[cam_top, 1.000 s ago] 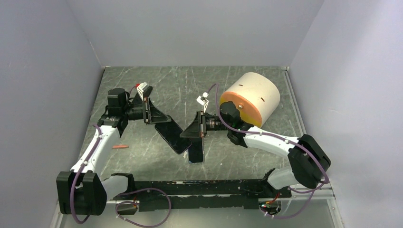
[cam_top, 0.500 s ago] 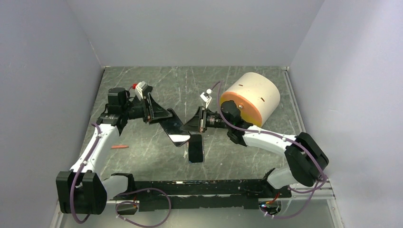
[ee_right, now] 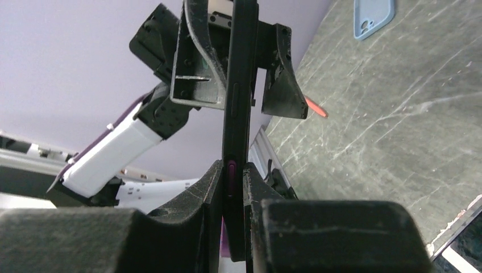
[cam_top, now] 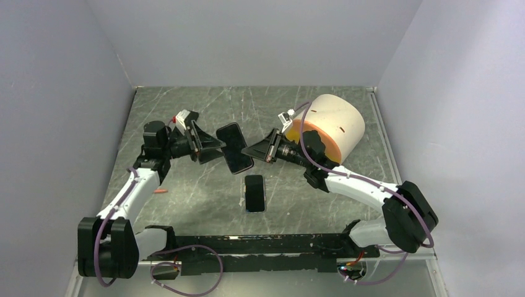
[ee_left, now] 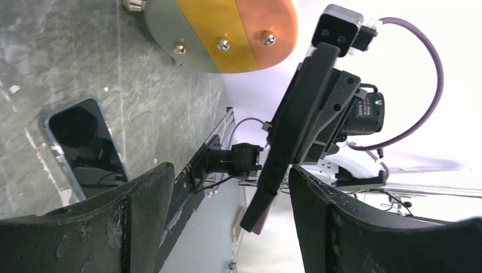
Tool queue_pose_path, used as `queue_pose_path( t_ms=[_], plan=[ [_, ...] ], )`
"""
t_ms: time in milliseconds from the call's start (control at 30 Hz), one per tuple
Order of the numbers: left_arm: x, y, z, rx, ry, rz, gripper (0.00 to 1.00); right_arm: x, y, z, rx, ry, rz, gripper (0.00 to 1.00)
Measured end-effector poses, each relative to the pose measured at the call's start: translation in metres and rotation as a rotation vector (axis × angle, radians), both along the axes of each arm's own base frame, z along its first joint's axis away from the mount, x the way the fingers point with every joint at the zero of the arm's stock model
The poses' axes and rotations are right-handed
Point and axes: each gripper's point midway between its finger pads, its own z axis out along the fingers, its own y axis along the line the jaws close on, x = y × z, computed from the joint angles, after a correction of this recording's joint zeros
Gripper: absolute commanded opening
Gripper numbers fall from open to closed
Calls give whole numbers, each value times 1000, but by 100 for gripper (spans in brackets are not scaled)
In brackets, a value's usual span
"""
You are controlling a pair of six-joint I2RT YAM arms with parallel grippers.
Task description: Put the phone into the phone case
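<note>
Now the left pincer (cam_top: 212,147) has let go and stands apart, so the phone (cam_top: 234,147) hangs above the table (cam_top: 186,111), clamped in my right pincer (cam_top: 247,150) alone. Handover done, I judge; next, the pale blue case (ee_right: 374,17) lying flat there.

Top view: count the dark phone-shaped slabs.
2. The raised slab is gripped by the right pincer; the flat slab lies on the table, just below it in the picture. More may be hidden.

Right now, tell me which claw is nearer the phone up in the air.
Right. The right claw is shut on the phone at its edge; the left claw is open, straddling it, apparently not touching.
</note>
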Motion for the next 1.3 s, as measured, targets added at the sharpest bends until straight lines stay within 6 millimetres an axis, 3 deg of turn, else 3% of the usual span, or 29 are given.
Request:
queue_pose_path(
  t_ms=[367, 600, 667, 900, 1000, 1133, 1300],
  plan=[
    [-3, -21, 20, -72, -36, -52, 67, 16, -2, 1, 18, 43, -93, 0],
    [-12, -30, 9, -98, -7, -64, 66, 25, -5, 2, 27, 54, -145, 0],
    [-16, -35, 10, -104, -5, -77, 60, 27, -5, 3, 32, 56, -154, 0],
    [-18, -42, 17, -126, -24, -89, 15, 31, -6, 3, 40, 66, -173, 0],
    [-18, -42, 20, -128, -45, -90, 7, 33, -6, -1, 29, 83, -181, 0],
    [-18, -42, 19, -127, -38, -90, 11, 33, -6, -5, 19, 93, -182, 0],
    [-17, -42, 14, -106, -10, -84, 45, 33, -6, -5, 12, 91, -180, 0]
  ],
)
